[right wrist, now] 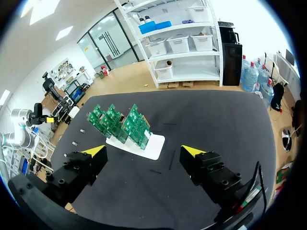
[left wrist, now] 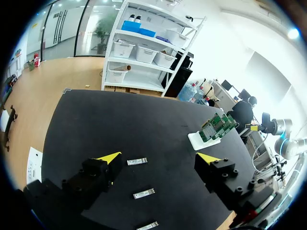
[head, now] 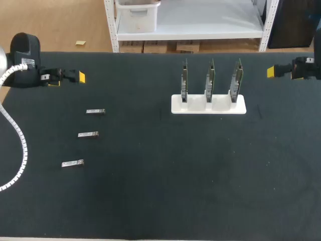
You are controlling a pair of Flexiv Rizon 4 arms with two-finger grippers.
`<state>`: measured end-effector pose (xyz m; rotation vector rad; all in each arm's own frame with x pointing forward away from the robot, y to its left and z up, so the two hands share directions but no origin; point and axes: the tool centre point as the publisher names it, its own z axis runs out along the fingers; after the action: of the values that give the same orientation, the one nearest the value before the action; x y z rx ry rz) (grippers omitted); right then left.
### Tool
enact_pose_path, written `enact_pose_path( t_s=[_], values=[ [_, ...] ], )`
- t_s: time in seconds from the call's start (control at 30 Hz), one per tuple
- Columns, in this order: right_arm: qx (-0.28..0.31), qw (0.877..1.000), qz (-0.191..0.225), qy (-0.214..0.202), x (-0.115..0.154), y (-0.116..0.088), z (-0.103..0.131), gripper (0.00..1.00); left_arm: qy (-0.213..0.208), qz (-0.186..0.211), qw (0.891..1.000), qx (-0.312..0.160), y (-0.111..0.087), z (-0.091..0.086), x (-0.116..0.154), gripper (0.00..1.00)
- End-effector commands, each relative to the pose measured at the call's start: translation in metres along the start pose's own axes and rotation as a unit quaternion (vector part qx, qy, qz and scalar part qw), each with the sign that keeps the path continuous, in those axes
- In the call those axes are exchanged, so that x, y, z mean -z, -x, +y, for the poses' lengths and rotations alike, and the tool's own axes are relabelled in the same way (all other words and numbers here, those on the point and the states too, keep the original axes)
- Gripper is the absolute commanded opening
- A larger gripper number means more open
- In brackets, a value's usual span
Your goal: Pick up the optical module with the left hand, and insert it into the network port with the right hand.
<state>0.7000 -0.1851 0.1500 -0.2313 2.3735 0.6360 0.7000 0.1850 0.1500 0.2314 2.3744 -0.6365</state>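
Three small silver optical modules lie in a column on the black table's left: one far (head: pixel 95 111), one middle (head: pixel 88 134), one near (head: pixel 72 163). A white stand (head: pixel 208 105) right of centre holds three upright green network cards (head: pixel 210 80). My left gripper (head: pixel 67 79) hovers open at the far left edge, behind the modules, with nothing in it. In the left wrist view its gripper (left wrist: pixel 158 158) frames the far module (left wrist: pixel 137 162) and the middle module (left wrist: pixel 144 193). My right gripper (head: pixel 273 72) stands open and empty at the far right; ahead of the right gripper (right wrist: pixel 144 151) are the cards (right wrist: pixel 120 122).
A white cable (head: pixel 20 145) from my left arm loops over the table's left edge. The black mat (head: pixel 165 175) stretches bare between the modules and the stand and along the front.
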Motion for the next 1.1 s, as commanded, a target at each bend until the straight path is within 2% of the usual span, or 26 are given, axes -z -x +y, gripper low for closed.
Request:
enact_pose_path(
  t_s=[0.03,0.47,0.6,0.7,0.73,0.87,0.93,1.03,1.1],
  values=[
    [0.000,1.000,0.000,0.000,0.000,0.000,0.000,1.00,0.000,0.000,1.000,0.000,0.000,0.000,0.000,1.00],
    [0.000,1.000,0.000,0.000,0.000,0.000,0.000,1.00,0.000,0.000,1.000,0.000,0.000,0.000,0.000,1.00],
    [0.000,1.000,0.000,0.000,0.000,0.000,0.000,1.00,0.009,0.002,0.999,-0.031,0.005,0.005,-0.001,1.00],
    [0.000,1.000,0.000,0.000,0.000,0.000,0.000,1.00,0.009,0.009,0.998,-0.067,0.010,0.009,-0.002,1.00],
    [0.000,1.000,0.000,0.000,0.000,0.000,0.000,1.00,0.020,0.014,0.996,-0.088,0.011,0.011,-0.004,1.00],
    [0.000,1.000,0.000,0.000,0.000,0.000,0.000,1.00,0.017,0.038,0.988,-0.151,0.017,0.021,-0.012,1.00],
    [0.000,1.000,0.000,0.000,0.000,0.000,0.000,1.00,0.000,0.049,0.984,-0.170,0.023,0.026,-0.015,1.00],
    [0.000,1.000,0.000,0.000,0.000,0.000,0.000,1.00,-0.027,0.090,0.971,-0.220,0.033,0.036,-0.020,1.00],
    [0.000,1.000,0.000,0.000,0.000,0.000,0.000,1.00,-0.044,0.109,0.957,-0.264,0.038,0.041,-0.022,1.00]
  ],
)
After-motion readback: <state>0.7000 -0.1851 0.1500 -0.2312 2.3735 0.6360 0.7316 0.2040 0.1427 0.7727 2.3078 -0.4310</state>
